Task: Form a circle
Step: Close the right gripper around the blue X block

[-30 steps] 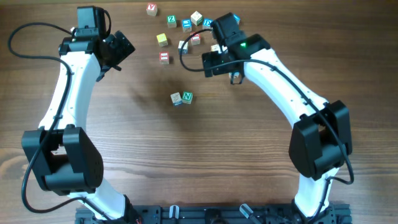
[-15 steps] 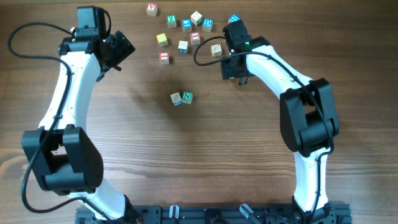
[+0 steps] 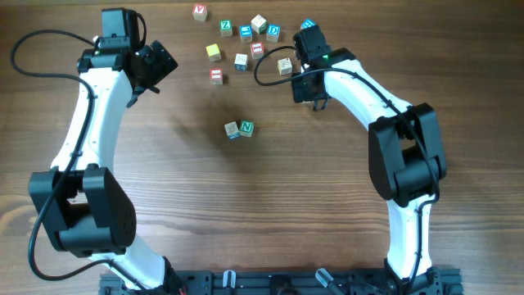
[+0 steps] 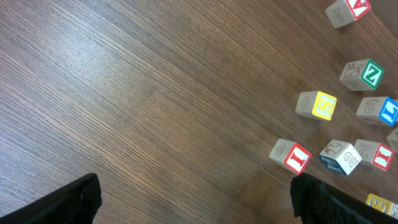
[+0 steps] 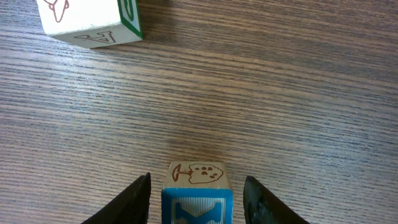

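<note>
1. The circle (image 3: 239,129) amounts to only two cubes, a pale cube (image 3: 232,129) and a green "N" cube (image 3: 246,128). They touch side by side near the middle of the bench (image 3: 246,205), well apart from both arms.
2. The pair's long axis runs left to right across the bench. The "N" end is on the robot's right and sits slightly nearer the far edge, with the "N" face up.
3. The right pincer (image 5: 197,178) is down at the bench, to the right of the pair and nearer the far edge. Its jaws are partly apart and straddle a blue-lettered cube (image 5: 198,208). In the right wrist view a thin gap shows on each side, so the fingers (image 5: 140,199) flank the cube without visibly pressing it.
4. That cube has its blue letter face up and a small tree drawing on the side facing the wrist camera. Beyond it lies a cube with a green side (image 5: 87,22).
5. The left pincer (image 4: 196,186) hangs over bare wood at the far left with its jaws wide apart and nothing between them.
6. A loose scatter lies along the far edge. It includes a red "A" cube (image 3: 199,11), a green "Z" cube (image 3: 226,26), a yellow cube (image 3: 214,52) and a red "I" cube (image 3: 215,75).
</note>
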You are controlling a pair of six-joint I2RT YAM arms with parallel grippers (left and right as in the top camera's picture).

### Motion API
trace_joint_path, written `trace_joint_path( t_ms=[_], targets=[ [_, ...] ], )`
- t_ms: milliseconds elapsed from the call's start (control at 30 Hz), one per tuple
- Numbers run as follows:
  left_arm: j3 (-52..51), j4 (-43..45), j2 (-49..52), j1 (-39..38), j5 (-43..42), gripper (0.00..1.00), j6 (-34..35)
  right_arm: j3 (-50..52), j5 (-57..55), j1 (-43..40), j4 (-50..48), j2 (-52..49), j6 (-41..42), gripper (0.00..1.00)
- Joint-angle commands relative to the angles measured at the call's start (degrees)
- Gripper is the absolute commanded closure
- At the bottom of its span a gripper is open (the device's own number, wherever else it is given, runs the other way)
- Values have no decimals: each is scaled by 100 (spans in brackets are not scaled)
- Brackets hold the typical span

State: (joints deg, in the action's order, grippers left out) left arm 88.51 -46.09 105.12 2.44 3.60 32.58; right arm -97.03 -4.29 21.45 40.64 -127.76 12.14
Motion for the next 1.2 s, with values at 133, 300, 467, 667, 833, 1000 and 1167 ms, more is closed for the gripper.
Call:
trace_joint_path(
  t_ms=[133, 300, 467, 667, 833, 1000, 1167],
  targets=[
    [55, 15, -33, 26, 76, 0, -85, -42, 74, 28, 31, 160, 2, 51],
    [55, 15, -33, 26, 76, 0, -85, -42, 74, 28, 46, 232, 2, 51],
    [55, 15, -33, 26, 76, 0, -85, -42, 74, 28, 61, 254, 4, 52],
    [55, 17, -33, 26, 76, 0, -85, -42, 74, 28, 70, 254, 0, 60],
    [55, 17, -33, 26, 76, 0, -85, -46, 72, 28, 133, 356, -15, 63],
    [55, 15, -33, 26, 76, 0, -85, -46, 74, 28, 411, 715, -17, 64],
    [55, 15, -33, 26, 76, 0, -85, -44, 72, 26, 564, 909, -160, 51]
  ],
)
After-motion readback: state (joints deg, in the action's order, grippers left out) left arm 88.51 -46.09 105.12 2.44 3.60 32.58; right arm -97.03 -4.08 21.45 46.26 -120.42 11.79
